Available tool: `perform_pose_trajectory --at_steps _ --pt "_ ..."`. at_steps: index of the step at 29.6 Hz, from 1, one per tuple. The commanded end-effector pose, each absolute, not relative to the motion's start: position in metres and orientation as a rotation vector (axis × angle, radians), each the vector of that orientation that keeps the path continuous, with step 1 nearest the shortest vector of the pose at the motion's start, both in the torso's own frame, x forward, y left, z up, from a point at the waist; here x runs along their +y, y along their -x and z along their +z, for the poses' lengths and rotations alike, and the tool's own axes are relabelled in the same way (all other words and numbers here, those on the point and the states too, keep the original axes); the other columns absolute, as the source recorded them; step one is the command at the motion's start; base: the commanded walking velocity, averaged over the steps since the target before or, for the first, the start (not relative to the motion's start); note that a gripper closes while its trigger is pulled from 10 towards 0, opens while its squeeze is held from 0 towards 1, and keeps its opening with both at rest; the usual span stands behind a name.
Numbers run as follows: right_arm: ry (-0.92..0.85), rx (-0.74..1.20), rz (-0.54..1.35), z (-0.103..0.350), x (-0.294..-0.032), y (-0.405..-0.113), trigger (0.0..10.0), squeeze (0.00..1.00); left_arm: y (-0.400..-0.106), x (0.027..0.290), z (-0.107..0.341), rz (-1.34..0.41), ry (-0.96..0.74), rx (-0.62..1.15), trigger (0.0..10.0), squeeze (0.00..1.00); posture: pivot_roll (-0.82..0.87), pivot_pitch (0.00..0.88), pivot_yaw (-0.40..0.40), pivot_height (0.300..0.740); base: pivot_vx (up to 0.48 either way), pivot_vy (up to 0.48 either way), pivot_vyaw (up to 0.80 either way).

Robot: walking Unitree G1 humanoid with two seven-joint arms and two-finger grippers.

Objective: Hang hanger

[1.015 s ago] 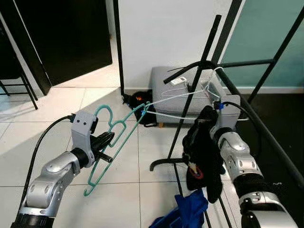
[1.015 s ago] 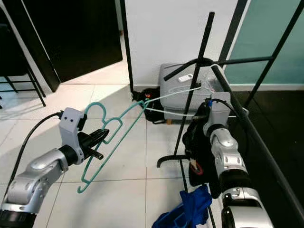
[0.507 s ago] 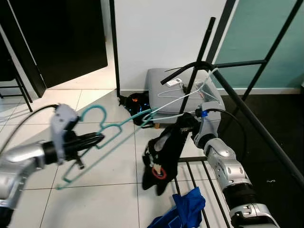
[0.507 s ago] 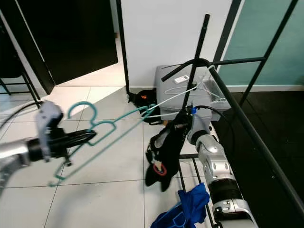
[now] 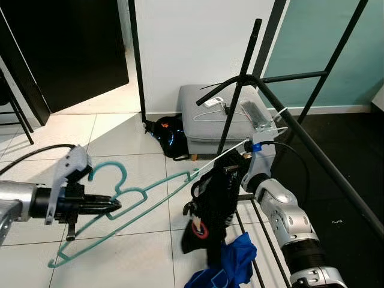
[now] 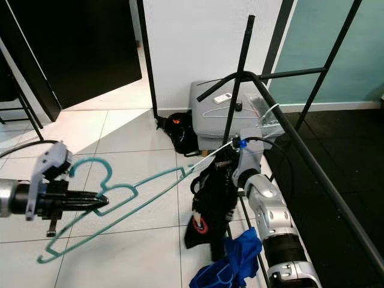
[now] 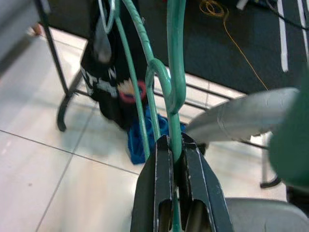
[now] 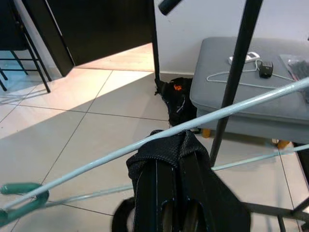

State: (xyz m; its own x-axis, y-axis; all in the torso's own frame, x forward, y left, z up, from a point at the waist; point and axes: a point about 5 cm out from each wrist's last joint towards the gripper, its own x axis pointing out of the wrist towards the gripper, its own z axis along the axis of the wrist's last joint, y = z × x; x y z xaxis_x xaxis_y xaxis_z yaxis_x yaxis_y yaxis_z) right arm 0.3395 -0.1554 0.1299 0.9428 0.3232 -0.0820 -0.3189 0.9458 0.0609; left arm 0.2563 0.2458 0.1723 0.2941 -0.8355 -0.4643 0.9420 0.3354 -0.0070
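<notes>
**Inspector:** Location of the hanger?

**Observer:** Green hanger (image 5: 114, 207) is held out over the white tiled floor (image 5: 138, 252), at the robot's left. The left gripper (image 5: 111, 206) has its two black fingers pressed together on the wire just below the hook; the left wrist view shows the green wire pinched between them. One end of this hanger is caught with the end of a pale hanger (image 5: 231, 153) that runs up toward the black clothes rack (image 5: 300, 129).

**Inspector:** Right side?

**Observer:** The right gripper (image 8: 169, 166) sits beside the rack's lower frame, jaws closed on a black garment (image 5: 213, 204). The garment hangs down, showing a red and white label low on it.

**Inspector:** Surroundings?

**Observer:** A blue cloth (image 5: 231, 267) lies bunched on the rack's bottom rails below the garment. Behind the rack stands a grey ottoman (image 5: 204, 120) against the white wall, with a white remote (image 5: 211, 102) and a bare wire hanger on top. A black bag (image 5: 168, 132) rests on the tiles just beside the ottoman. A dark doorway stands at the far left.
</notes>
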Motion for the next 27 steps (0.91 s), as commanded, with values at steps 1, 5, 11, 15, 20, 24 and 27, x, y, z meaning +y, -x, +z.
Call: perform_pose_trajectory --at_steps 1,5,11,15,20,24,27 --pt "-0.059 0.06 0.349 0.138 -0.153 -0.339 10.0 0.0 -0.252 0.242 0.166 -1.25 -0.332 0.49 10.0 0.0 -0.03 0.048 -0.041 0.74 0.0 0.0 0.0" --pt "-0.062 0.054 0.361 0.139 -0.151 -0.338 10.0 0.0 -0.246 0.233 0.156 -1.291 -0.305 0.529 10.0 0.0 -0.03 0.055 -0.041 0.74 0.0 0.0 0.0" --pt "-0.066 -0.027 0.609 0.154 -0.13 -0.326 10.0 0.0 -0.248 0.213 0.149 -1.316 -0.269 0.484 10.0 0.0 -0.03 0.059 -0.04 0.74 0.0 0.0 0.0" --pt "-0.092 -0.052 0.718 0.162 -0.118 -0.32 10.0 0.0 -0.25 0.209 0.15 -1.319 -0.264 0.458 10.0 0.0 -0.04 0.062 -0.034 0.74 0.0 0.0 0.0" --pt "-0.02 -0.062 0.761 0.177 -0.104 -0.322 10.0 0.0 -0.265 0.201 0.159 -1.198 -0.3 0.331 10.0 0.0 -0.04 0.059 -0.043 0.74 0.0 0.0 0.0" --pt "0.134 0.043 0.671 0.16 -0.125 -0.327 10.0 0.0 -0.273 0.215 0.166 -1.022 -0.327 0.269 10.0 0.0 -0.03 0.06 -0.046 0.74 0.0 0.0 0.0" --pt "0.114 0.067 0.703 0.159 -0.133 -0.322 10.0 0.0 -0.278 0.236 0.165 -0.809 -0.306 0.25 10.0 0.0 -0.04 0.065 -0.043 0.74 0.0 0.0 0.0"
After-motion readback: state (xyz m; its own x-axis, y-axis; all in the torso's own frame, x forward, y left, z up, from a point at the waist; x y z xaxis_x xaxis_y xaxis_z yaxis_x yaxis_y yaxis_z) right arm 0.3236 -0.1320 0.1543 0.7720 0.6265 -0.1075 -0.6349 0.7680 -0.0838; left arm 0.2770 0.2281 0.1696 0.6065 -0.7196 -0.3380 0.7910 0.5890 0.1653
